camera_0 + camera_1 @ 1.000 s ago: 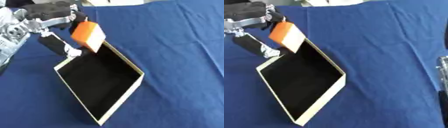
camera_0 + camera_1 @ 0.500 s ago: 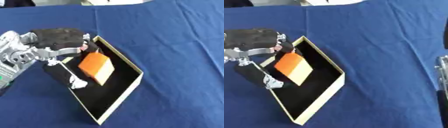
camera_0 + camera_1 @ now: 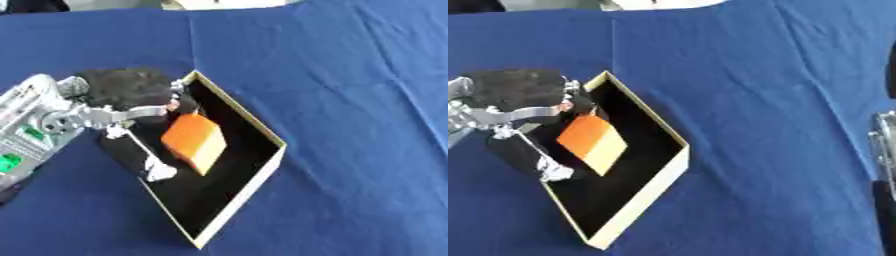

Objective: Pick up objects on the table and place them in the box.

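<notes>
The orange block (image 3: 194, 142), a smooth boxy slab with a paler side face, sits tilted inside the box (image 3: 260, 172), over its black interior toward the 10 o'clock end. The left hand (image 3: 131, 95) has it pinched: dark padded fingers (image 3: 147, 162) curl around its upper and left edges, one white-tipped finger reaching past it toward 7 o'clock. The box is a shallow rectangular tray with thin cream cardboard walls, lying askew on the desk (image 3: 350, 75), which is draped in matte blue cloth with soft creases. At 3 o'clock in the right eye view, a sliver of the right hand (image 3: 882, 155) shows silver and black; I cannot tell how its fingers stand.
</notes>
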Controlling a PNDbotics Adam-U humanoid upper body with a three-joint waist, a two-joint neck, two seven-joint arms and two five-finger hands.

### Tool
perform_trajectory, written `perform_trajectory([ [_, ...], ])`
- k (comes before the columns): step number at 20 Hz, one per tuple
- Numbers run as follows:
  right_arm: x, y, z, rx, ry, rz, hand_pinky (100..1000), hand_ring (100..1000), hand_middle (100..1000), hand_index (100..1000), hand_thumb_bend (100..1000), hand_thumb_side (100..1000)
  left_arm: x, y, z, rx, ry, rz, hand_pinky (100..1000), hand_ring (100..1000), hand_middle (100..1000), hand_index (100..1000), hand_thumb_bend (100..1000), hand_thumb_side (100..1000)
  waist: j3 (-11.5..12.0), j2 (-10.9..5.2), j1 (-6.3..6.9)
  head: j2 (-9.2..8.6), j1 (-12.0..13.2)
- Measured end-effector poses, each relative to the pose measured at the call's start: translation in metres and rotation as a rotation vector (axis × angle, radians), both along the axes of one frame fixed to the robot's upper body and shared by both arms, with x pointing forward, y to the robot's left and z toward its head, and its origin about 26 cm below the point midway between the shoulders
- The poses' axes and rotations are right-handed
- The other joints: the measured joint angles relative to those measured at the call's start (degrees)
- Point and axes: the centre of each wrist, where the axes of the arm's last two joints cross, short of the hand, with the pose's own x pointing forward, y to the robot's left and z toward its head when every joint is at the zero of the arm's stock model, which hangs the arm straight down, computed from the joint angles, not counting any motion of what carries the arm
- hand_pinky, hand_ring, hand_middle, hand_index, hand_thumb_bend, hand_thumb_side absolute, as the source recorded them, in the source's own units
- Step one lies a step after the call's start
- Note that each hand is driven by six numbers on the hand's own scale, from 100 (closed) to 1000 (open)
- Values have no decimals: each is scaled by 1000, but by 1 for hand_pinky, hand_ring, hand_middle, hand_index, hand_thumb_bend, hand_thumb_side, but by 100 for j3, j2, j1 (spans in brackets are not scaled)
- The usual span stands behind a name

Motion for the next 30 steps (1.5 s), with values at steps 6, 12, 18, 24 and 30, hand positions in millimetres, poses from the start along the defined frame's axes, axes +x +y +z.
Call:
perform_trajectory([
  [6,0,0,-1,2,4,1,758,739,611,747,100,832,14,-10,-16,64,-7,-2,325,445,403,603,100,321,-5,17,18,0,4],
  [12,0,-1,-3,3,9,-1,758,739,610,746,100,830,20,-15,-28,227,-16,-26,515,676,668,850,494,469,-10,17,30,10,5],
  [18,0,-1,-3,4,10,-1,757,739,609,745,100,829,23,-15,-28,340,-53,-42,583,772,766,910,789,554,-5,16,29,20,-10],
  [24,0,-1,-3,6,11,0,757,738,609,744,100,827,15,-17,-15,265,-111,-59,526,738,729,888,647,590,25,-12,29,24,-28],
  [30,0,-1,-3,7,11,0,758,738,610,745,100,823,-6,-17,11,84,-177,-90,449,671,670,856,415,603,70,-59,27,24,-57],
])
